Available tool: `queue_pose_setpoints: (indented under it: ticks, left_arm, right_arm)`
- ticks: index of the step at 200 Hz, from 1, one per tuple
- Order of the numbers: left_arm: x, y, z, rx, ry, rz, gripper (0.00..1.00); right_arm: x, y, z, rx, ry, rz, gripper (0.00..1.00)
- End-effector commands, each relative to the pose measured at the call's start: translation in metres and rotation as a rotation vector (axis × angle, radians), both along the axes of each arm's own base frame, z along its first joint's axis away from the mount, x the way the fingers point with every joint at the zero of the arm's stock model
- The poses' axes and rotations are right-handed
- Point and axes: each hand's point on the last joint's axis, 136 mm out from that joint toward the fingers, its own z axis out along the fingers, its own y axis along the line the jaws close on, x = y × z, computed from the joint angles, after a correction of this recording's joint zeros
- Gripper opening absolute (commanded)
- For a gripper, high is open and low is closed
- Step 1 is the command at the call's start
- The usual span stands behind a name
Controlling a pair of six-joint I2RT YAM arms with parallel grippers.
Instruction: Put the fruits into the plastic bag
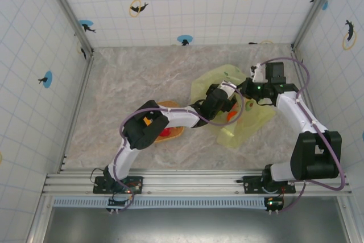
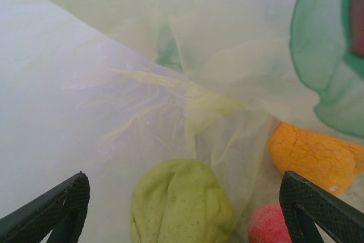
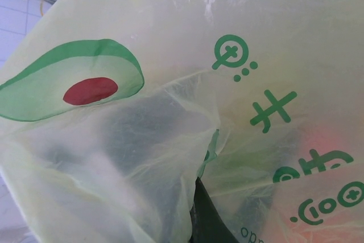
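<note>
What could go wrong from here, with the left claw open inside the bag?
1. Film hangs loosely just ahead of the left claw; pulling out could snag it and drag the bag along.
2. The green fruit lies between its fingers, so closing or dragging back might pull it out again.
3. The right claw pinches only thin film; a slip would likely collapse the bag's mouth.
</note>
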Motion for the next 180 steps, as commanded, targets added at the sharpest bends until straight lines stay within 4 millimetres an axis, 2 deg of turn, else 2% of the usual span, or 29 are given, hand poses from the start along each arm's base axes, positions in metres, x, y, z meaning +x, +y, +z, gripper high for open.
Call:
queue_pose_setpoints:
  ticks: [1, 38, 77, 112, 151, 180]
  left_arm:
    - [-0.010, 0.001, 0.035, -0.074, 0.002, -0.027, 0.88]
    - [-0.029, 0.014, 0.051, -0.111, 0.046, -0.071, 0.86]
    - [-0.055, 0.026, 0.052, -0.079, 0.137, -0.145, 0.76]
    - [-0.085, 0.027, 0.058, -0.081, 0.254, -0.265, 0.71]
    - [-0.111, 0.032, 0.081, -0.153, 0.341, -0.353, 0.69]
    - [-0.121, 0.044, 0.100, -0.176, 0.351, -0.376, 0.69]
  right_arm:
    - [0.009, -0.002, 0.015, -0.018, -0.054, -0.003, 0.00]
    - [0.012, -0.008, 0.013, -0.055, -0.057, -0.021, 0.00]
    - [0.014, -0.009, 0.010, -0.062, -0.054, -0.028, 0.00]
    - [0.014, -0.011, 0.010, -0.067, -0.055, -0.037, 0.00]
    - [0.012, -0.012, 0.004, -0.075, -0.049, -0.040, 0.00]
    - [0.011, -0.012, 0.000, -0.079, -0.043, -0.041, 0.00]
